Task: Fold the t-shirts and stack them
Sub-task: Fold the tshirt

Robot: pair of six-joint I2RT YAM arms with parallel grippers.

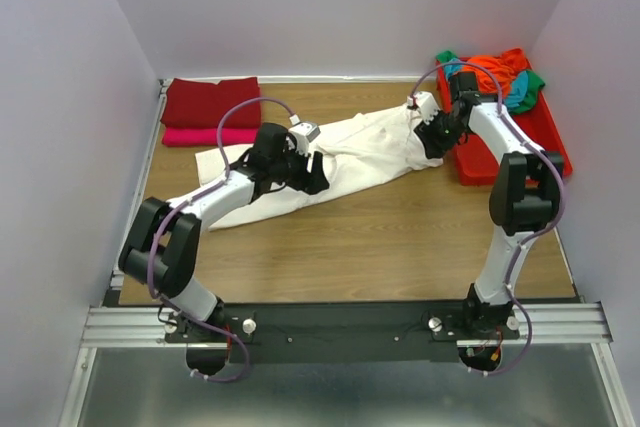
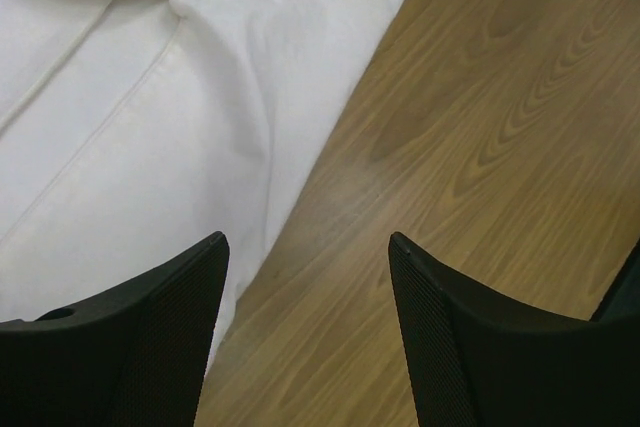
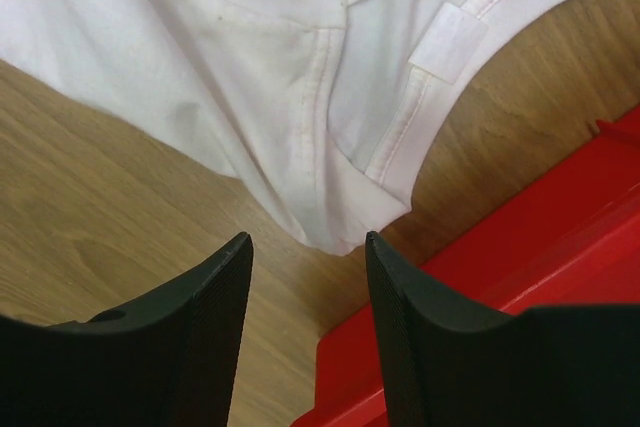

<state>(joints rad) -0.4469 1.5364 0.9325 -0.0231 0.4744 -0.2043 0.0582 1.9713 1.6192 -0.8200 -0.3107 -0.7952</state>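
A large pair of cream-white trousers lies spread across the table middle, also in the left wrist view (image 2: 140, 107) and right wrist view (image 3: 300, 77). My left gripper (image 1: 312, 175) is open and empty over its front edge (image 2: 308, 239). My right gripper (image 1: 435, 139) is open and empty just above the trousers' right corner (image 3: 308, 239), beside the red tray. A folded dark red shirt (image 1: 211, 101) lies on a folded bright pink shirt (image 1: 208, 136) at the back left. Orange (image 1: 495, 69), teal (image 1: 520, 94) and green (image 1: 536, 78) shirts sit crumpled in the tray.
The rigid red plastic tray (image 1: 545, 132) stands at the back right, and its edge shows in the right wrist view (image 3: 540, 247). White walls close in the table on three sides. Bare wood (image 1: 380, 247) lies in front of the white trousers.
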